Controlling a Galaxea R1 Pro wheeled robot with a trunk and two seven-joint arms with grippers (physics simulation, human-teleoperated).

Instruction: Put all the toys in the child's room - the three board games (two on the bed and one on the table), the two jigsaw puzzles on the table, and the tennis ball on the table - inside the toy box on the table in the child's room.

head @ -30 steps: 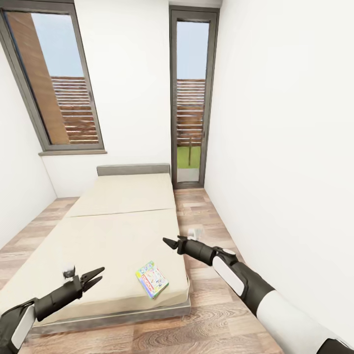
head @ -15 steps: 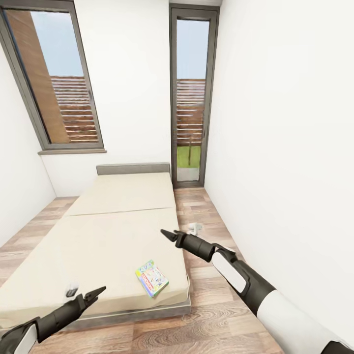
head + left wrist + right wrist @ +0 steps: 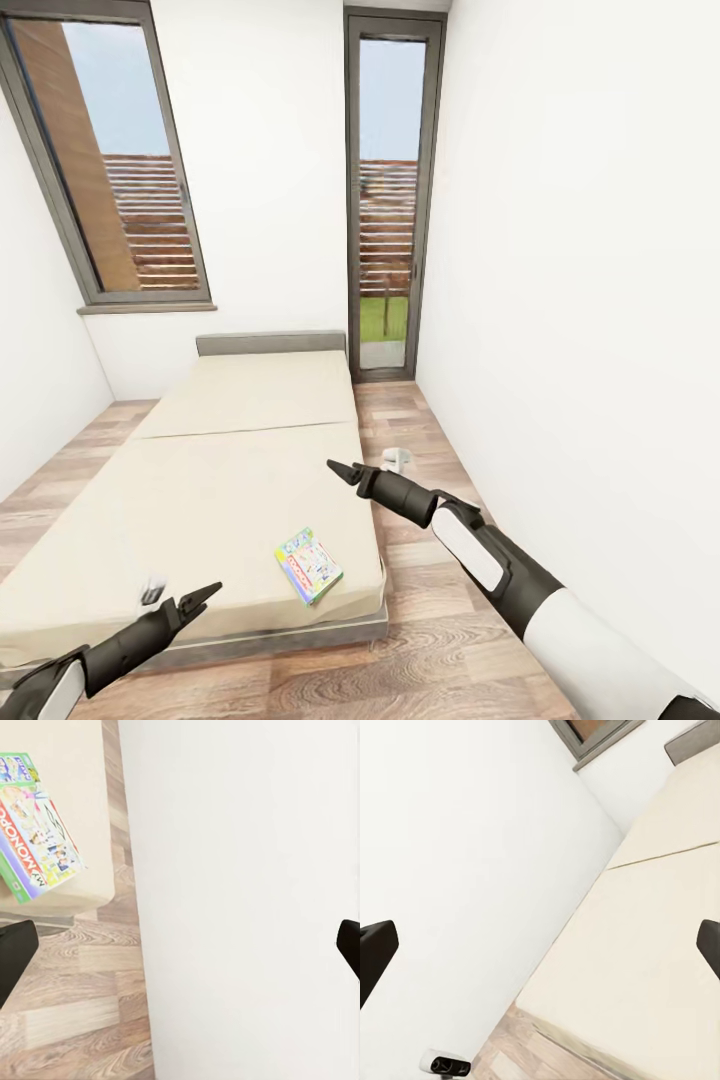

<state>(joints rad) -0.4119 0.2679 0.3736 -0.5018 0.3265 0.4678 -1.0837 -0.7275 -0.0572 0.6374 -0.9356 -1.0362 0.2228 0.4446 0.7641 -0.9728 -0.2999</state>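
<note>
Two board games (image 3: 309,566) lie stacked flat on the bed (image 3: 250,460), near its front right corner. In the left wrist view the top one is the Monopoly box (image 3: 37,844), with a second colourful box (image 3: 19,766) sticking out from under it. My left gripper (image 3: 203,594) hangs open, low at the bed's front edge and left of the boxes; its fingers (image 3: 15,952) are spread wide. My right gripper (image 3: 340,470) is open above the mattress's right side, beyond the boxes, holding nothing. The table, the toy box, the puzzles and the ball are out of view.
A white wall (image 3: 580,300) runs close along the right, leaving a narrow strip of wood floor (image 3: 420,450) beside the bed. A glass door (image 3: 388,200) and a window (image 3: 110,170) are in the far wall. Wood floor also lies left of the bed.
My left gripper has dropped lower, down to the bed's front edge. My right gripper has risen slightly and moved a little farther over the mattress. The boxes have not moved.
</note>
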